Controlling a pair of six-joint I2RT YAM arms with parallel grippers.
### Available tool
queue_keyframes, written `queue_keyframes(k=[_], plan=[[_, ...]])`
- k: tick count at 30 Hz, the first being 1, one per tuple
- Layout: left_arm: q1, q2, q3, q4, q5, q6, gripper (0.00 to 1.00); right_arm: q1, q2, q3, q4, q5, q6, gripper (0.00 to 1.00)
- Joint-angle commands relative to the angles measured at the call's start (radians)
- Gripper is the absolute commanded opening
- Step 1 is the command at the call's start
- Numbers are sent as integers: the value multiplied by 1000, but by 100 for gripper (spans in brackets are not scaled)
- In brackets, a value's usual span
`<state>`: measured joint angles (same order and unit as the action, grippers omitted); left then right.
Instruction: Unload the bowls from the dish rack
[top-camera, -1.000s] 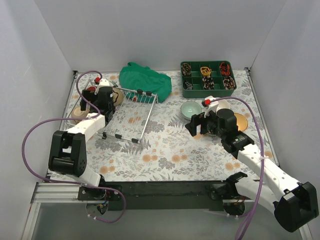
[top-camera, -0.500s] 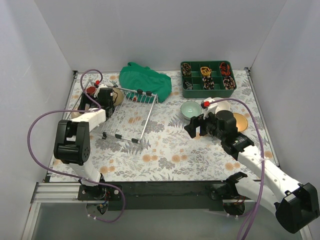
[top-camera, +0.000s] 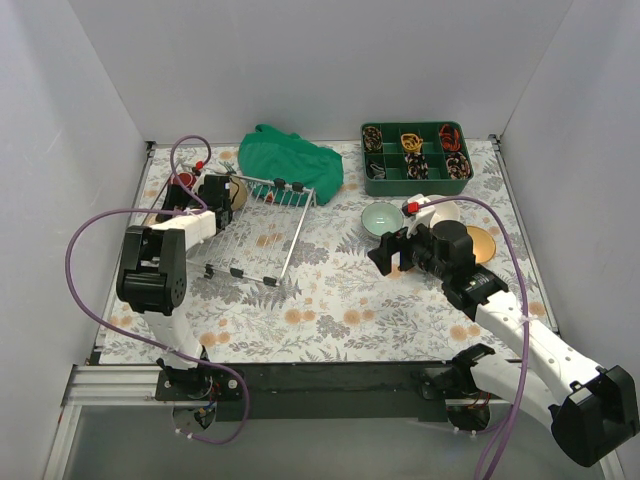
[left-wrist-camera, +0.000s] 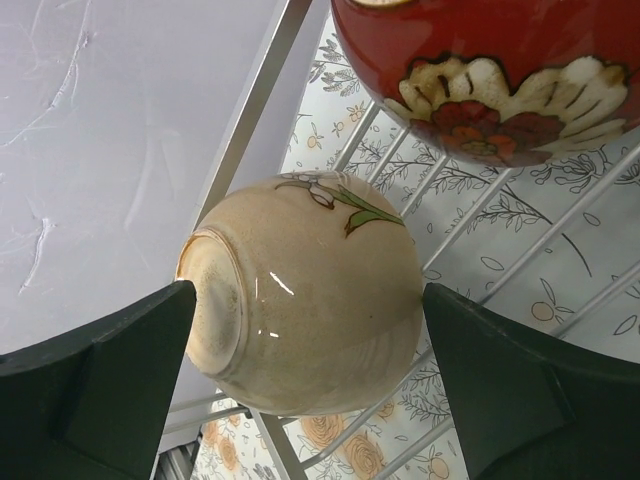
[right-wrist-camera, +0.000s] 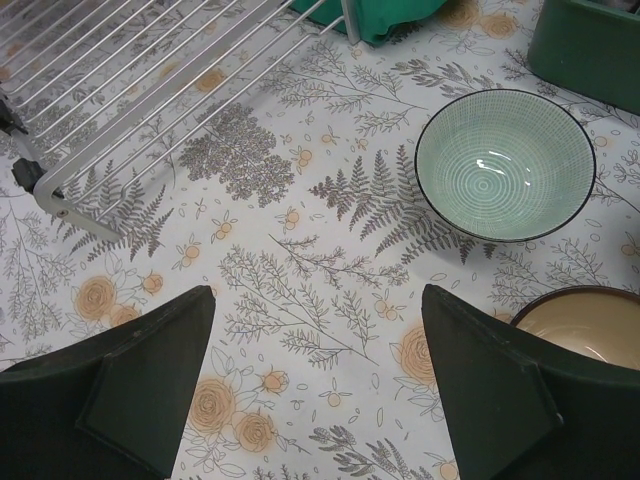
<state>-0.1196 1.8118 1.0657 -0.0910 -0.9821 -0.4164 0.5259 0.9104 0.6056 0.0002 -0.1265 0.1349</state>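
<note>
The silver wire dish rack (top-camera: 262, 228) lies at the left of the table. In the left wrist view a beige bowl with a small flower mark (left-wrist-camera: 310, 290) rests tilted on the rack wires (left-wrist-camera: 500, 250). A red bowl with pale floral marks (left-wrist-camera: 490, 70) is just beyond it. My left gripper (top-camera: 222, 192) is open, one finger on each side of the beige bowl, very close to it. My right gripper (top-camera: 393, 252) is open and empty over bare table (right-wrist-camera: 318, 295). A pale green bowl (top-camera: 381, 217) (right-wrist-camera: 505, 165) and a beige bowl with a dark rim (right-wrist-camera: 585, 325) stand on the table beside it.
A green cloth (top-camera: 290, 160) lies behind the rack. A green compartment tray (top-camera: 416, 158) of small items stands at the back right. A pale bowl (top-camera: 445, 212) and a tan bowl (top-camera: 481, 243) stand beside the right arm. White walls enclose the table.
My left arm has swung its elbow right and back, and its gripper has shifted a little along the rack's far end. The right gripper has barely moved.
</note>
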Motion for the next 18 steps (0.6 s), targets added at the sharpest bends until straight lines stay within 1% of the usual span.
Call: queue_keyframes(k=[1, 8, 9, 11, 16, 18], plan=[[8, 6, 36, -26, -50, 5, 98, 6, -11, -12, 52, 1, -3, 93], [8, 86, 72, -131, -59, -44, 98, 11, -16, -13, 52, 2, -4, 93], [8, 98, 85, -182, -53, -80, 98, 11, -16, -12, 52, 1, -6, 93], [8, 109, 112, -243, -47, -104, 98, 11, -16, -13, 53, 4, -8, 93], [8, 148, 168, -363, -10, -203, 98, 13, -18, -15, 55, 5, -6, 93], [6, 159, 172, -398, 0, -217, 98, 13, -19, -13, 55, 7, -6, 92]])
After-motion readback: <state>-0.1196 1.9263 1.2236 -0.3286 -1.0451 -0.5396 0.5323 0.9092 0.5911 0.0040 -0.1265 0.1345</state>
